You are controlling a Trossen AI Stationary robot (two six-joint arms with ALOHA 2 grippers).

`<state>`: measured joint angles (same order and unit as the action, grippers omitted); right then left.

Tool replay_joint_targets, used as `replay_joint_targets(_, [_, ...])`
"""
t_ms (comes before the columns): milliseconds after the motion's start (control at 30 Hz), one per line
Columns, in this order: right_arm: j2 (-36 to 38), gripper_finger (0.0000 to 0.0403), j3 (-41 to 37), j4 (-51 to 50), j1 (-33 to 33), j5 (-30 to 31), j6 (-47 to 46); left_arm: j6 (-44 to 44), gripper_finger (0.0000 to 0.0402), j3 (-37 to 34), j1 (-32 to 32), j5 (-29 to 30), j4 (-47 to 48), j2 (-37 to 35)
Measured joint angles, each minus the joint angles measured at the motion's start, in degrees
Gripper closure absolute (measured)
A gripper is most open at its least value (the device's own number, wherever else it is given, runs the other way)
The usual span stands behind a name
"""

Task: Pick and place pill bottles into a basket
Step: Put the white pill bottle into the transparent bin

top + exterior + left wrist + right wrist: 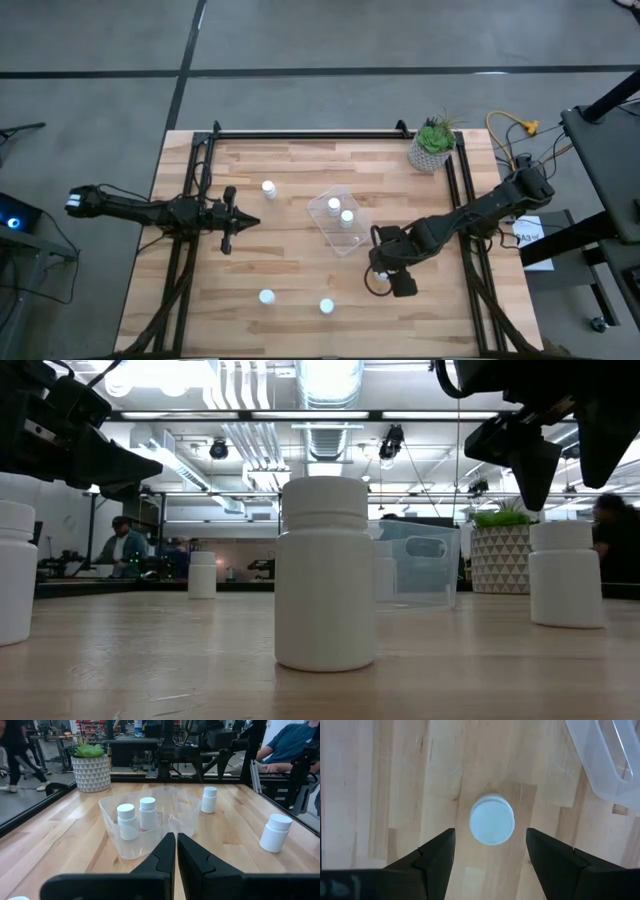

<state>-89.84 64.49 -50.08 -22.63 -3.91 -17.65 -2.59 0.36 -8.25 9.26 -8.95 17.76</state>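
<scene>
1. High view: the clear basket (pixel 335 222) sits mid-worktop (pixel 300 320) with two pill bottles (pixel 341 212) inside. Loose bottles stand near the far side (pixel 268 188) and near the front edge (pixel 266 296), (pixel 326 306). The right claw (pixel 383 272) hangs just beside the basket's front corner; the left claw (pixel 246 222) waits well left of the basket.
2. Low view: one bottle (pixel 324 588) stands close in front, the basket (pixel 418 563) behind it, a potted plant (pixel 499 550) beyond.
3. Left wrist view: the left claw (pixel 176 840) is pinched together, holding nothing, pointing at the basket (pixel 150 820).
4. Right wrist view: the right claw (pixel 490 844) is spread wide directly above a bottle (pixel 492 819), not touching it.
</scene>
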Motion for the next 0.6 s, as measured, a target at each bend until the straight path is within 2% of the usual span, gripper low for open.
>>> replay_joint_targets(333, [0.0, 0.0168, -0.1, 1.2, 0.0, -0.4, -1.7, 0.0, 0.0402, 0.0, 0.0, 0.0, 0.0, -0.1])
replay_joint_targets(600, [0.0, 0.013, -0.1, 1.6, 0.0, -0.4, -1.9, 0.0, 0.0402, 0.0, 0.0, 0.0, 0.0, 0.0])
